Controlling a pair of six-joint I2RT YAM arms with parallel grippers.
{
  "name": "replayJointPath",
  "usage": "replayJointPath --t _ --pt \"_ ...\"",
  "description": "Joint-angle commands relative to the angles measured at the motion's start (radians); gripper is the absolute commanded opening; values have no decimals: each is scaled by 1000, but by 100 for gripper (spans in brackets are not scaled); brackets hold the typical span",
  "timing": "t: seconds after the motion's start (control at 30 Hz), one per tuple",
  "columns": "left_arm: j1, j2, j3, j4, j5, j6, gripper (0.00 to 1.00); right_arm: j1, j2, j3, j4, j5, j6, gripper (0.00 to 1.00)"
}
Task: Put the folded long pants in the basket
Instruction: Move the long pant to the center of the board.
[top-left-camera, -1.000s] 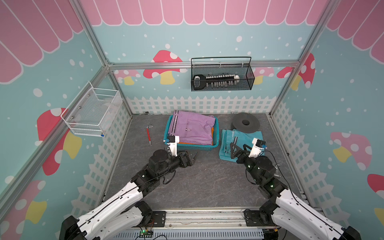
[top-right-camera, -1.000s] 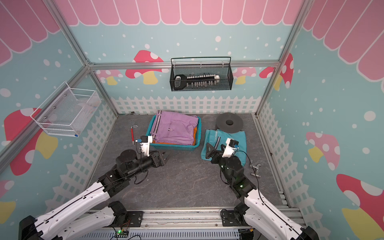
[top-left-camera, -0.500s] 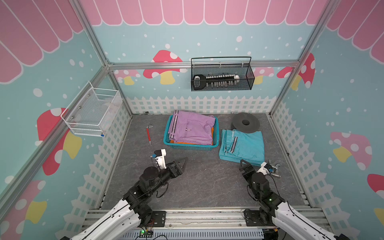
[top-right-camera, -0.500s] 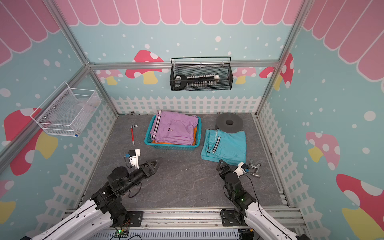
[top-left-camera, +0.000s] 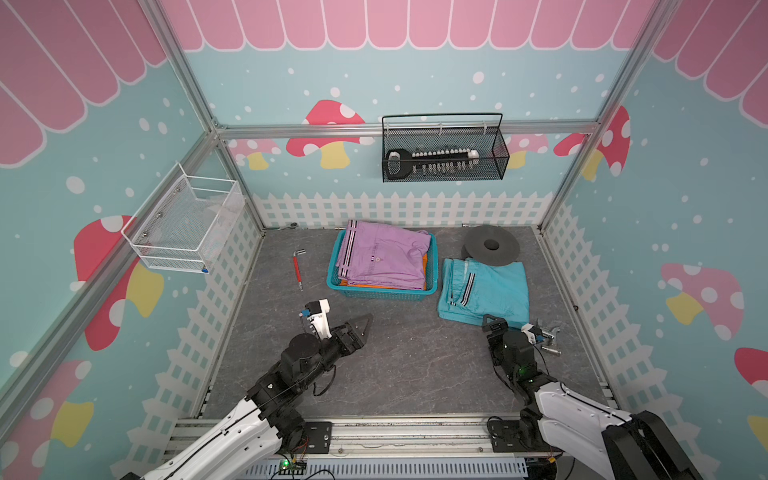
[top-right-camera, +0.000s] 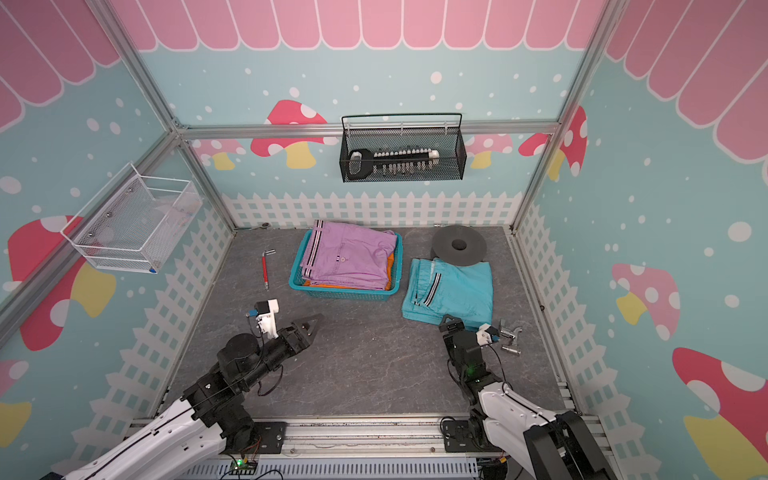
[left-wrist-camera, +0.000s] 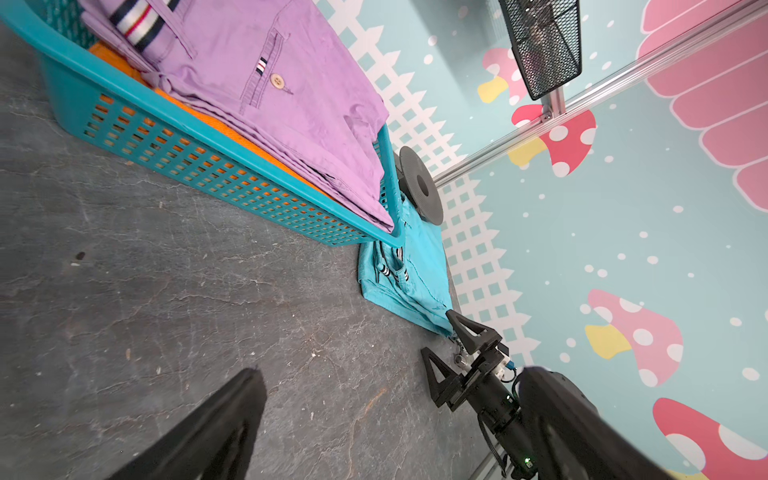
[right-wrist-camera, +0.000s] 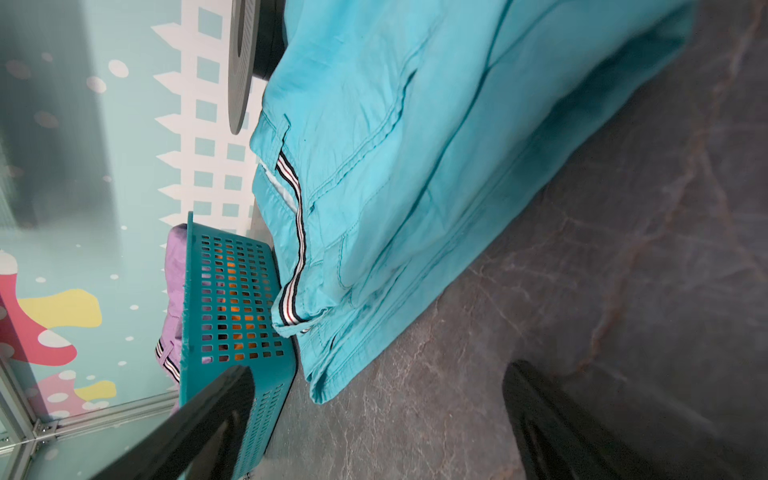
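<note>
Bright, even, right gripper (right-wrist-camera: 380, 372) blurred (perhaps warped)

We see blue-green walls (top-left-camera: 415, 83) with white dots, red mushrooms (top-left-camera: 332, 120) and pink curved shapes (top-left-camera: 374, 25) on top. A white fence picture (top-left-camera: 399, 210) runs along the bottom. The floor (top-left-camera: 415, 365) is dark grey like stone. Shiny metal bars (top-left-camera: 270, 134) frame the corners. A black wire basket (top-left-camera: 494, 158) hangs on the back wall, a white mesh basket (top-left-camera: 174, 232) on the left wall.

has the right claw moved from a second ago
Yes. The right claw has pulled back toward the robot's base: it was over the teal pants and now sits open at their near edge.
</note>
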Motion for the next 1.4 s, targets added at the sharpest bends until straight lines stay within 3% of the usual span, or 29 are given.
replayJointPath --t 0.0,0.23,0.37,0.43,0.5,0.6,0.63,0.8,1.0,1.07,1.37 --pt "-2 22 12 -21 -14 12 99 -40 46 22 -16 18 -6 100" --pt "-2 40 14 -20 -5 12 99 -122 291 96 110 -111 -33 97" --pt "-1 34 13 -18 -10 17 99 -132 411 165 91 -76 -65 93" --pt "1 39 14 -19 -10 26 99 -135 450 198 96 -81 -104 78" --pt "3 54 18 -19 -6 34 99 -138 478 221 91 -109 -114 47" --pt "8 88 24 -12 17 42 99 -145 493 232 91 -137 -122 9" --pt "8 96 28 -8 24 46 99 -146 493 230 92 -144 -121 0" --pt "11 137 32 9 39 55 99 -146 435 196 49 -209 -100 0" --pt "18 254 47 86 135 82 99 -123 305 321 -415 -396 -147 0" --pt "18 328 49 138 169 86 99 -103 272 310 -445 -427 -163 0" --pt "30 671 98 323 281 112 99 86 40 166 -525 -338 -82 0"
